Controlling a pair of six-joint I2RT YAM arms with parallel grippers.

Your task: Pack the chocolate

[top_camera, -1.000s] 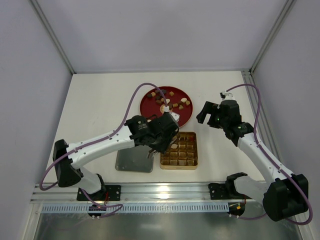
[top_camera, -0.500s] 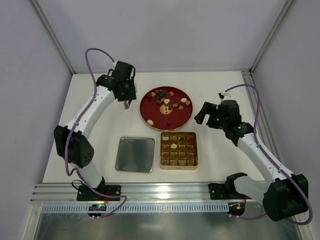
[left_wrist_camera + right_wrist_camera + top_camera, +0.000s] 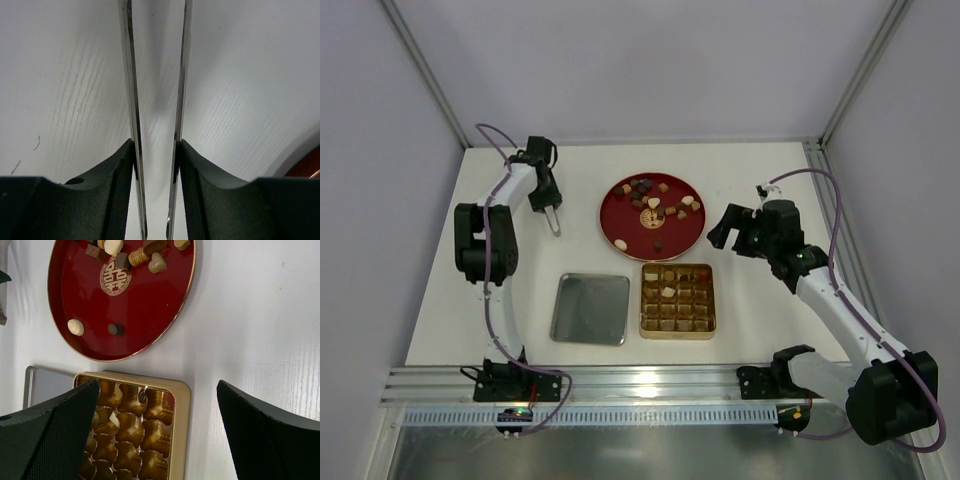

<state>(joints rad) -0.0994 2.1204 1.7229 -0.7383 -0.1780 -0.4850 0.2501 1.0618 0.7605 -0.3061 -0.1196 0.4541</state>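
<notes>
brown, cream chocolate [image 3: 158,262]; red plate [image 3: 145,315]

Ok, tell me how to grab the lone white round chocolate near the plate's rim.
Pinch the white round chocolate across its curved sides, coming straight down. It lies flat on the red plate, low and domed, with bare plate around it; probably best to stay clear of the rim beside it.

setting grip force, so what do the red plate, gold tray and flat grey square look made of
Red plate: glossy lacquer or plastic, judging by its smooth sheen. Gold tray: shiny thin metal or foil-like plastic, cells glinting; unclear which. Grey square: probably metal, with a dull even sheen and raised rim.
</notes>
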